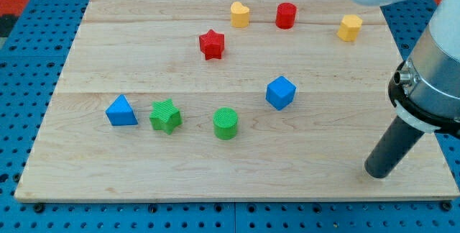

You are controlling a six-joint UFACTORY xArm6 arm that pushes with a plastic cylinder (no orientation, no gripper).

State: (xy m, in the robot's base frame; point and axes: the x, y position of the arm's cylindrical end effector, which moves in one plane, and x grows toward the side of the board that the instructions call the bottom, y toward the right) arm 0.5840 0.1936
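Note:
My tip [378,172] rests on the wooden board [144,168] at the view's lower right, touching no block. The blue cube [280,92] is the nearest block, up and to the left of the tip. Further left along the board sit a green cylinder [226,124], a green star [166,116] and a blue triangular block [121,111]. Near the view's top are a red star [212,44], a yellow heart-shaped block [239,14], a red cylinder [286,16] and a yellow block [350,28] of hexagon-like shape.
The board lies on a blue pegboard table [29,118]. The arm's grey and white body [431,82] fills the view's right side and hangs over the board's right edge.

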